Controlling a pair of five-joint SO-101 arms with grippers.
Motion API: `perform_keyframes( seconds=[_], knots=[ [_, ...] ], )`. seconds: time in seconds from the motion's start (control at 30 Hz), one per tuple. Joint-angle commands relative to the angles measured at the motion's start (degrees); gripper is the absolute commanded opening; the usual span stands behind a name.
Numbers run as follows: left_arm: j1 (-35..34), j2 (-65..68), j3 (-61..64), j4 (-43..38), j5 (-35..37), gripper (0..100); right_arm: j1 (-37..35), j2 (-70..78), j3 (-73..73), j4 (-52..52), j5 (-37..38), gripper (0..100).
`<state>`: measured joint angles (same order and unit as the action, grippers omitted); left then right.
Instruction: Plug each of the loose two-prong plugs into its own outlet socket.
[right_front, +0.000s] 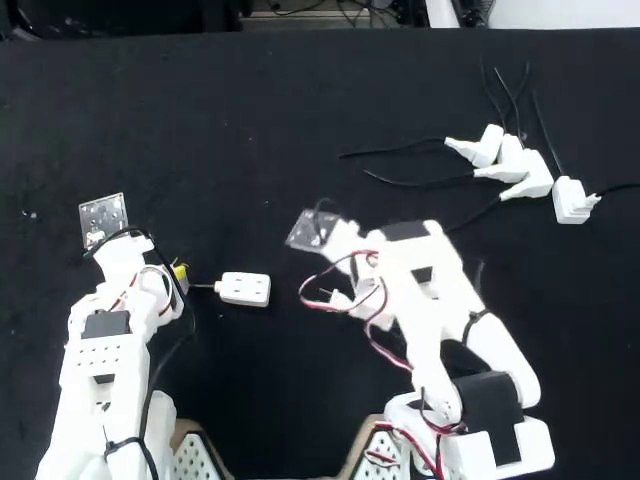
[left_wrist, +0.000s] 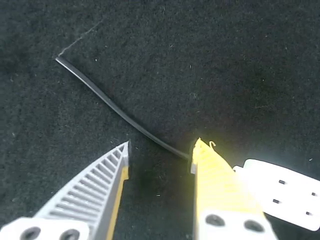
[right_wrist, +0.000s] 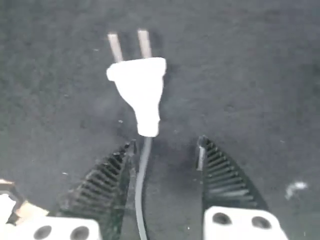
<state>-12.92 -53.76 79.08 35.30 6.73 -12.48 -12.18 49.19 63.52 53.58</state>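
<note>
Black tablecloth (right_front: 300, 120) lay beneath; my left claw (left_wrist: 162, 144) gaped empty beside the socket (left_wrist: 280, 192), my right claw (right_wrist: 166, 142) farther off, gaping empty behind a plug (right_wrist: 137, 90).

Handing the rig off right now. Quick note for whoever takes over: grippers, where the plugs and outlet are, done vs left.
Left gripper: open, empty, straddling a black cable that runs toward the outlet block, which lies beside its yellow finger.
Right gripper: open, over the cord of a white plug that lies flat on the table ahead of it, prongs pointing away, not gripped.
Other white plugs: bunched at the table's far right, loose.
Done: nothing plugged in; the block's visible slots are empty.
Left: grasp each plug and seat it in a socket.
</note>
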Motion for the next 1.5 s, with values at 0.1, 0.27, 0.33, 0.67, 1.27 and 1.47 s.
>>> perform_keyframes(
  seconds=[0.1,0.27,0.33,0.67,1.27,1.47],
  knots=[
    [-0.2,-0.2,-3.3,-0.9,0.2,21,-5.3,-2.8,0.2,0.6,-1.1,18.8],
    [-0.2,-0.2,-3.4,-0.9,0.2,21,-6.4,-2.7,1.1,-4.6,-3.0,18.8],
    [-0.2,-0.2,-3.4,-0.9,0.2,21,-5.8,-2.4,2.0,-7.5,-3.0,18.8],
    [-0.2,-0.2,-3.4,-0.9,0.2,21,-5.1,-2.3,6.4,-10.2,2.5,18.7],
    [-0.2,-0.2,-3.4,-0.9,0.2,21,3.6,-2.8,7.5,-14.4,6.8,2.4],
    [-0.2,-0.2,-3.4,-0.9,0.2,21,3.9,-2.3,7.8,-14.3,7.0,18.6]
  ],
)
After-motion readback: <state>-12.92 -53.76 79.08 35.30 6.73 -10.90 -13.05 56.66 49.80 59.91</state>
